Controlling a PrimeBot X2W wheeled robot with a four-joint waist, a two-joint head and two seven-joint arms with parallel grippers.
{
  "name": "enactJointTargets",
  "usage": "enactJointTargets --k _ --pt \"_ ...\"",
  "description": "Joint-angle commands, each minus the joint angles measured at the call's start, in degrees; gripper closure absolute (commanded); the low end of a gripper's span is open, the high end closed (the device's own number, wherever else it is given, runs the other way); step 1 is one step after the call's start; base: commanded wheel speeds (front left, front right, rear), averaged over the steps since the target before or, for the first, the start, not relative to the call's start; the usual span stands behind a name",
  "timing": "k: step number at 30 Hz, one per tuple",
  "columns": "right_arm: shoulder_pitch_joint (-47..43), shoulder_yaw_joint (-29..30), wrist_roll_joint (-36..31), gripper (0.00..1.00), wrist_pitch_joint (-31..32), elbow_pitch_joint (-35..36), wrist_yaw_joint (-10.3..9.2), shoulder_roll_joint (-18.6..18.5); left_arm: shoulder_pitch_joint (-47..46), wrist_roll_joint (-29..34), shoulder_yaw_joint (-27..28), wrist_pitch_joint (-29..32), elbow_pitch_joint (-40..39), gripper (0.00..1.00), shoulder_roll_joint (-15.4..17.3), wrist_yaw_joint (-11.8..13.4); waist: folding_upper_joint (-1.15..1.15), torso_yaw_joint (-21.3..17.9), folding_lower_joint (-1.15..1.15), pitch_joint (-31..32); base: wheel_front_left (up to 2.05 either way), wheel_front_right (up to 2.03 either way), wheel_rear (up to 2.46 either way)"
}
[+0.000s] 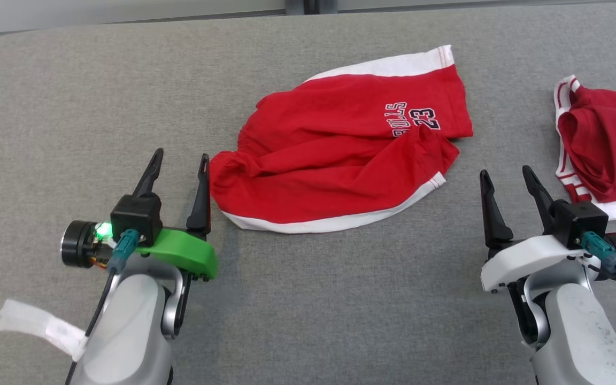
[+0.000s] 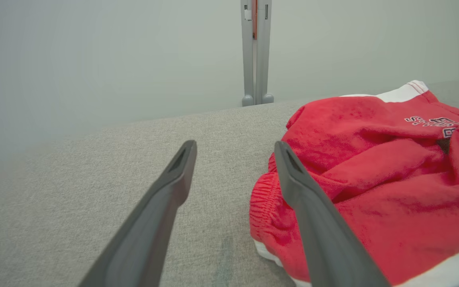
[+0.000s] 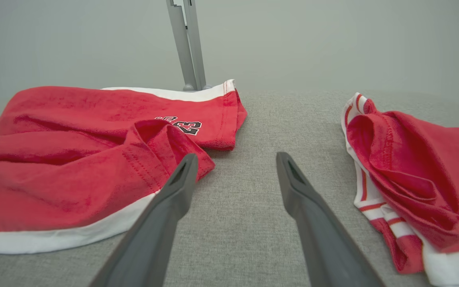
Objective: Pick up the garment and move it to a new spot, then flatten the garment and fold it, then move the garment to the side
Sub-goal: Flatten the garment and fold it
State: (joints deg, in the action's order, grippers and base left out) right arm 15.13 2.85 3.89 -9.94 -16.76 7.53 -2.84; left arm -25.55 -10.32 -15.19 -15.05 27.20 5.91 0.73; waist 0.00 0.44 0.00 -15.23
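Observation:
The garment (image 1: 340,149) is a pair of red shorts with white trim and the number 23, lying rumpled in the middle of the grey table (image 1: 72,96). Its elastic waistband end points toward my left gripper (image 1: 179,160), which stands open just left of it, its right finger close beside the fabric. In the left wrist view the garment (image 2: 373,183) lies to the right of my open left gripper (image 2: 235,149). My right gripper (image 1: 506,176) is open over bare table, right of the garment's hem (image 3: 94,159). Nothing sits between the fingers of my right gripper (image 3: 235,159).
A second red garment with red-and-white striped trim (image 1: 602,144) lies crumpled at the table's right edge, just right of my right gripper (image 3: 412,179). A grey upright post (image 2: 255,52) stands behind the far table edge. A white tag (image 1: 35,323) hangs by my left forearm.

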Motion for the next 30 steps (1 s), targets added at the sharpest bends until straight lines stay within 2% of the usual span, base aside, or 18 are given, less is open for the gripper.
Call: enactJointTargets --k 1,7,16,30 --pt "-0.69 0.14 0.11 0.00 0.12 -0.30 -0.10 -0.10 2.03 -0.44 0.96 -0.13 -1.56 0.00 0.09 0.48 0.00 2.34 0.00 1.35 0.00 0.00 0.00" --pt "-0.29 -0.64 1.49 0.00 1.20 -2.24 -0.10 -0.16 7.37 -1.40 3.55 -0.13 -5.65 0.00 -0.84 1.01 0.00 5.35 0.00 1.61 0.00 0.00 0.00" --pt "3.97 -0.35 5.34 0.00 3.93 -10.44 -0.10 -0.93 8.18 -0.49 2.74 -0.14 -5.75 0.00 -2.32 0.03 0.00 8.99 0.00 0.67 0.00 0.00 0.00" --pt "7.59 -1.34 6.81 0.00 1.25 -18.45 -0.10 -0.74 8.24 0.45 2.26 -0.14 -4.37 0.00 -2.83 -0.48 0.00 9.12 0.00 0.00 0.00 0.00 0.00"
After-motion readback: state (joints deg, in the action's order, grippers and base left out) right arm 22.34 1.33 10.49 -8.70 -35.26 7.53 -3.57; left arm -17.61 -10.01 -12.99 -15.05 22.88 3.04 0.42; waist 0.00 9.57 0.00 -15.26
